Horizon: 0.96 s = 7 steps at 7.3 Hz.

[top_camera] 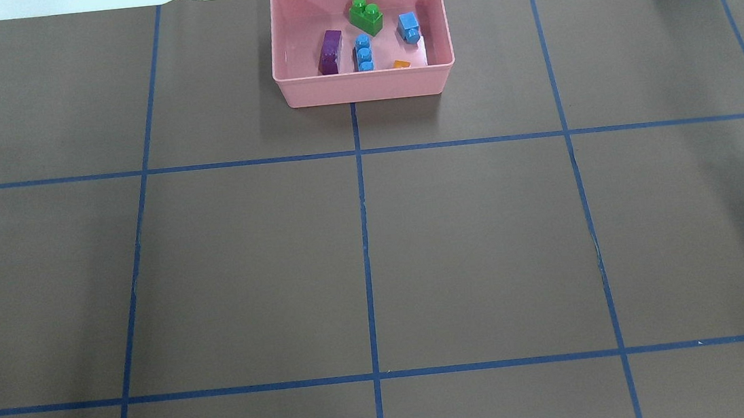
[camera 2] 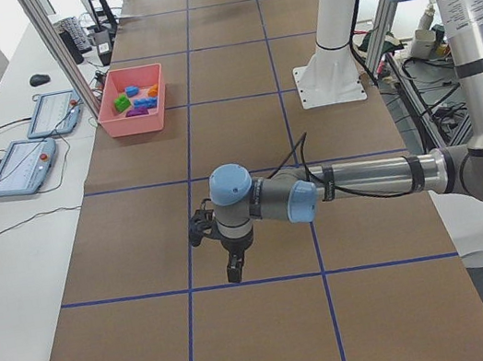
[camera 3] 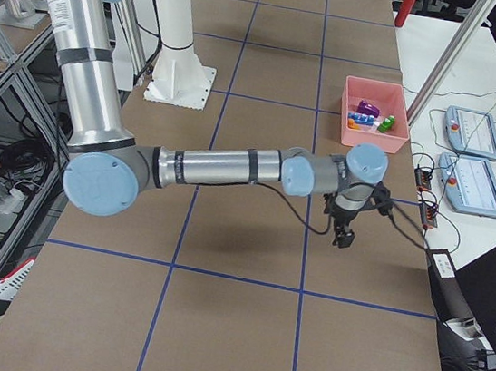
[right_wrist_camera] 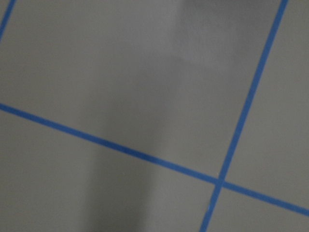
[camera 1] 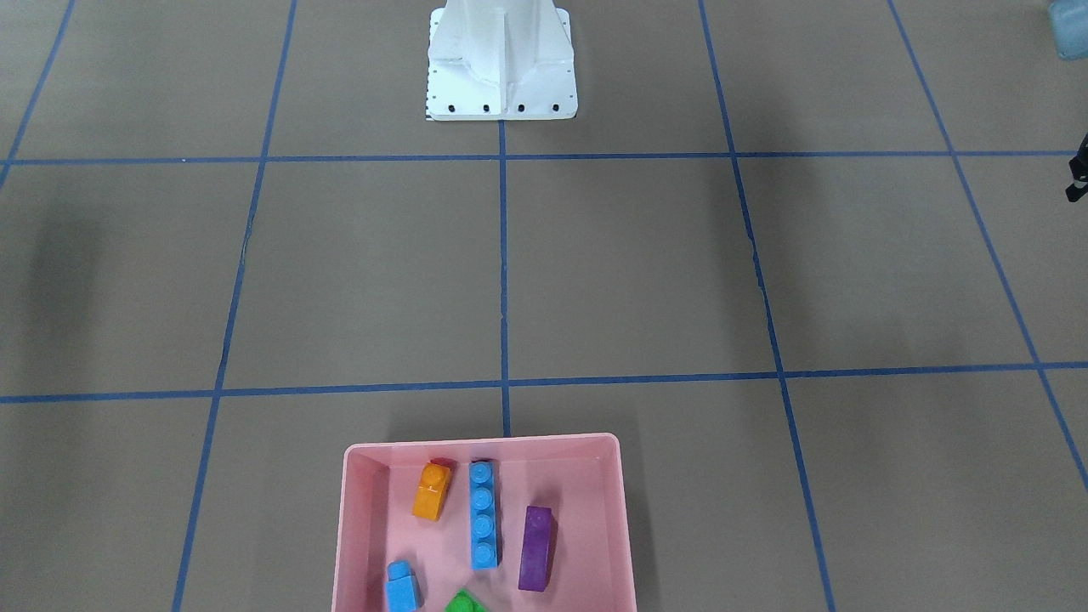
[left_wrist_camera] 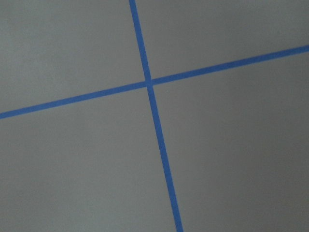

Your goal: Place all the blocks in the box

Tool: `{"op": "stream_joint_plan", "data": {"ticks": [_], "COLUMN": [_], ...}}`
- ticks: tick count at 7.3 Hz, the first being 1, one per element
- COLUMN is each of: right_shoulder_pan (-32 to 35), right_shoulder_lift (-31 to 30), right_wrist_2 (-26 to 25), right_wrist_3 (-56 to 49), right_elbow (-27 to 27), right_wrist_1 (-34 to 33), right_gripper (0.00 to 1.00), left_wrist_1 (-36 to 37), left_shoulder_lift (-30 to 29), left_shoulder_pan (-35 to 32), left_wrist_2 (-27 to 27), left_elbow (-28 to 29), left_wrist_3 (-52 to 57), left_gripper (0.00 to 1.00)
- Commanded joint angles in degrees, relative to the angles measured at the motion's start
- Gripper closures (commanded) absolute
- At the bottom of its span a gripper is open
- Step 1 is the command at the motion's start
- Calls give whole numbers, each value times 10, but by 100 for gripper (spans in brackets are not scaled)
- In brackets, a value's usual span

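Five blocks (top_camera: 365, 15) lying inside pink box (top_camera: 364, 87).

No legible txt, labels or nos.

Robotics lab: blue-taped grid table (top_camera: 247, 262), teach pendants (camera 3: 472, 186) on a side bench (camera 2: 15, 276), aluminium frame posts (camera 3: 449, 61).

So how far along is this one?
Done: the orange block, long blue block, purple block, small blue block and green block all lie inside the pink box. In hand: nothing seen; left pincer and right pincer hang over the table, away from it. Left: no block shows outside.
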Motion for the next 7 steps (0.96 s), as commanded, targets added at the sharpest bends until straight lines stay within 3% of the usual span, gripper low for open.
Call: {"op": "stream_joint_plan", "data": {"ticks": [1,2,4,7], "right_shoulder_pan": [34,57,82,90], "right_shoulder_lift": [-56,-61,-62,-126], "right_wrist_2": [-2,-1,-4,-3], "right_wrist_3": [-23,-23,-27,-28], "right_elbow": [10,18,60,66], "right_wrist_1": [1,-44,-155,-88], "right_gripper": [0,0,0,0], "left_wrist_1": [2,25,132,138], "left_shoulder_lift": [5,-5,-90,-136], "left_shoulder_pan": [-33,-39,-48,-47], "left_wrist_2": [-43,-43,-41,-39], "left_elbow": [29,28,27,34], "left_wrist_3": [35,33,32,30], "left_gripper": [0,0,0,0]}}
